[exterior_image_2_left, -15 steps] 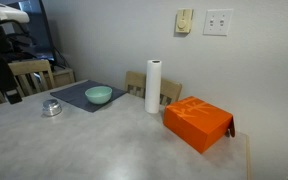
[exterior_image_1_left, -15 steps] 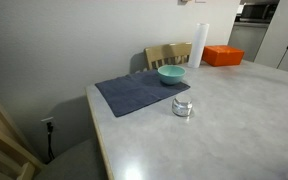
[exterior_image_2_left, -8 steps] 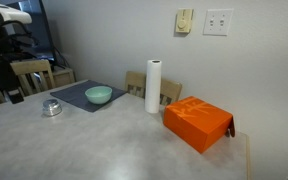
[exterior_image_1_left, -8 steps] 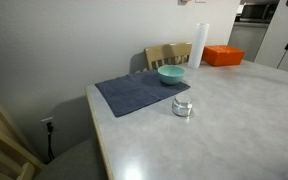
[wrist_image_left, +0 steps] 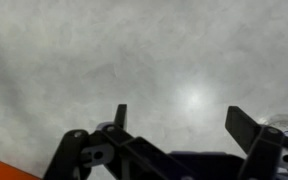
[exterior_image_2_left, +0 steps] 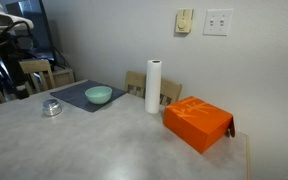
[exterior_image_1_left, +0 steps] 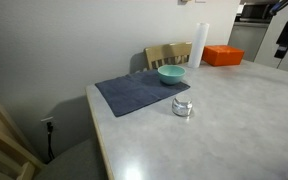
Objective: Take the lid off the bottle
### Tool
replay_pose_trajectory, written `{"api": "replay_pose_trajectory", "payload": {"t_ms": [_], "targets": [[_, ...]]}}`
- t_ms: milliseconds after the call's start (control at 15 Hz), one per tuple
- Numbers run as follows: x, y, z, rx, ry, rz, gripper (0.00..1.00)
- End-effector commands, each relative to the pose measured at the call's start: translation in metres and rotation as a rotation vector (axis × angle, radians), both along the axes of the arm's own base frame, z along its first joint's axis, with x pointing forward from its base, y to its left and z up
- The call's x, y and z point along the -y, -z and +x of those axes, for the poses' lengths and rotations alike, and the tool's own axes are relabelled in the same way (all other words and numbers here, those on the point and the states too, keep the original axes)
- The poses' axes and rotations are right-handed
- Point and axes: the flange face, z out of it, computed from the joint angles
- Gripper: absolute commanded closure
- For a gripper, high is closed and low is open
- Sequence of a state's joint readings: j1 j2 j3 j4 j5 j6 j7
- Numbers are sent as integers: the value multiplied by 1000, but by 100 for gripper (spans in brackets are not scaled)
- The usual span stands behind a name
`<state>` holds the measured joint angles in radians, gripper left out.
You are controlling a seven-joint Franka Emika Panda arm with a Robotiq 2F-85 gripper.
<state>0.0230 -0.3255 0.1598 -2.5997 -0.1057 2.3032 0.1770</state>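
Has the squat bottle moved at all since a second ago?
No. The bottle sits where it was, just off the grey mat, in front of the teal bowl.

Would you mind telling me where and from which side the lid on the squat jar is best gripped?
Probably by its round rim, from straight above: the lid sits flat atop the upright bottle, which stands apart from the teal bowl, so opposite edges are free.
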Motion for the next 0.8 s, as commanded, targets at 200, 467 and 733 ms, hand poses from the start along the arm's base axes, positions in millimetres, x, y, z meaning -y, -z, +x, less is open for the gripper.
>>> {"api": "replay_pose_trajectory", "payload": {"t_ms": [200,467,733], "targets": [[-60,13,41,-72,-160,-45,0],[-95,27,62,-98,-253,-30,0],[-133,55,82,-131,-356,-42,0]]}}
